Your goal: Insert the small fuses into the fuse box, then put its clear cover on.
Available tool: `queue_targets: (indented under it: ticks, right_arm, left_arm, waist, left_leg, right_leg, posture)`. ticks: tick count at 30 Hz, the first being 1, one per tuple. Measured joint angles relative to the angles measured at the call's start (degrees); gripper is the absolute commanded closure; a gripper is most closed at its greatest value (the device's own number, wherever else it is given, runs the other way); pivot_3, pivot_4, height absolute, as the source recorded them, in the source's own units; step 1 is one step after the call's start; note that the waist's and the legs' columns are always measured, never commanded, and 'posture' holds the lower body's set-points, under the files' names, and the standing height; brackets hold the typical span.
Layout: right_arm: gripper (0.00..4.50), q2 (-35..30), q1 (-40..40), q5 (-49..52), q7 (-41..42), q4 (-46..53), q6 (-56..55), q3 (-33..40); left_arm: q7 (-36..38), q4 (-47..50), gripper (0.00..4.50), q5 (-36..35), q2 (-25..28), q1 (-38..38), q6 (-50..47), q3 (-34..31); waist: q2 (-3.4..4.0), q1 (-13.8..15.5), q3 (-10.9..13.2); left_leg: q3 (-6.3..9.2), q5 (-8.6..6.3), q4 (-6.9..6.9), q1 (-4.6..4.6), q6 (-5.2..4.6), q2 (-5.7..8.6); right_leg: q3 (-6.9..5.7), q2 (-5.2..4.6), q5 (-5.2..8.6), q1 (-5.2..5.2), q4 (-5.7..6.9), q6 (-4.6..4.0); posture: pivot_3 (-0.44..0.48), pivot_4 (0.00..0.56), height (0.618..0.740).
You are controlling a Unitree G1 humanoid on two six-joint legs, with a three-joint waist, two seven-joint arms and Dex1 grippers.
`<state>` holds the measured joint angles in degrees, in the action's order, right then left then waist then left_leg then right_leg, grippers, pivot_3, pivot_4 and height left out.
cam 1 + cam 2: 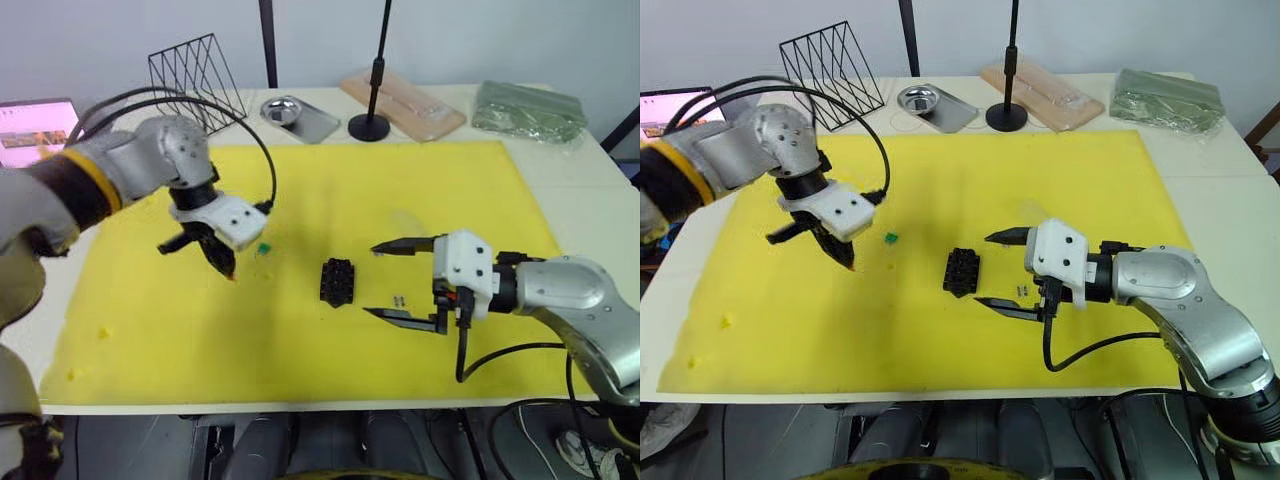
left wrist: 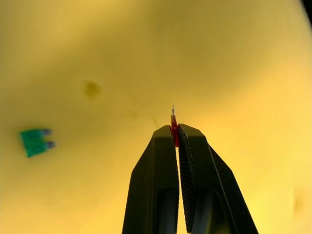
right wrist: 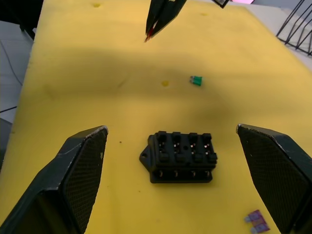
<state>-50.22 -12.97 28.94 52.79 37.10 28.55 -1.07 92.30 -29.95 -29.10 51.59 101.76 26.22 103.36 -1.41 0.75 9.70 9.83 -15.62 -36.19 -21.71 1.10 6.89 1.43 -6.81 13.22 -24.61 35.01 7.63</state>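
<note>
The right gripper (image 1: 390,282), two black fingers spread wide, hangs nearest the camera over the yellow mat (image 1: 480,200), empty. Just beside its lower finger lies one tiny greyish blade fuse, and by the tip of its upper finger a pale purple one. Just left of them sits the small black rectangular fuse box (image 1: 338,281), one block with rows of slots, its long axis running roughly toward and away from the robot. Further left lies one green blade fuse (image 1: 263,248), flat, its two prongs pointing away from the fuse box. Near it, the left gripper (image 2: 175,132) is clamped on one red blade fuse (image 2: 173,134), prong poking out beyond the fingertips, aimed down at the mat.
</note>
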Motion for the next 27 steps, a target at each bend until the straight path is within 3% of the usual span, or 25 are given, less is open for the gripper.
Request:
queue_targets:
  ticks: [3,8,13,21,27]
  right_arm:
    - [0.0,0.29,0.21,0.04,-0.8,0.81,0.69,-0.37]
    - [0.0,0.15,0.33,-0.08,-0.79,1.21,1.12,-0.48]
    - [0.0,-0.29,-0.44,0.05,-0.37,1.46,1.2,-0.46]
    - [0.0,-1.0,-1.09,0.57,1.07,1.42,1.9,-0.35]
    - [0.0,-1.08,-1.65,0.53,1.47,0.98,2.17,-0.36]
  left_arm:
    - [-0.03,-4.1,4.44,2.42,-3.82,5.2,13.86,7.14]
    - [-0.03,-7.72,4.44,5.8,-7.6,5.8,26.69,13.88]
    - [-0.01,-11.13,4.44,11.82,-9.6,0.37,31.72,10.05]
    - [-0.01,-3.46,4.44,13.97,-9.18,-2.87,30.43,4.92]
    - [-0.02,-3.04,4.44,18.21,-10.83,-6.53,30.76,-1.2]
  waist:
    - [0.01,0.01,0.0]
    - [-0.03,-0.13,0.02]
    - [-0.04,-0.09,0.03]
    - [-0.14,-0.16,0.08]
    - [-0.14,-0.05,0.08]
  left_leg:
    - [-0.02,-0.01,-0.03,0.02,-0.03,0.06]
    - [0.0,0.0,-0.06,0.1,-0.05,0.03]
    - [-0.01,0.01,-0.17,0.21,-0.05,0.03]
    - [0.06,0.01,-0.17,0.23,-0.05,0.03]
    - [0.04,0.01,-0.32,0.21,-0.04,0.04]
  right_leg:
    - [0.02,-0.03,-0.01,0.02,0.0,0.09]
    - [0.05,0.03,-0.01,0.04,0.12,0.09]
    - [0.06,0.03,0.0,0.2,0.12,0.11]
    - [0.06,0.03,0.0,0.2,0.17,0.13]
    - [0.05,0.05,0.0,0.24,0.24,0.12]
  posture:
    - [0.0,0.15,0.74]
    - [0.0,0.15,0.74]
    - [0.0,0.15,0.74]
    - [0.0,0.15,0.74]
    - [0.0,0.15,0.74]
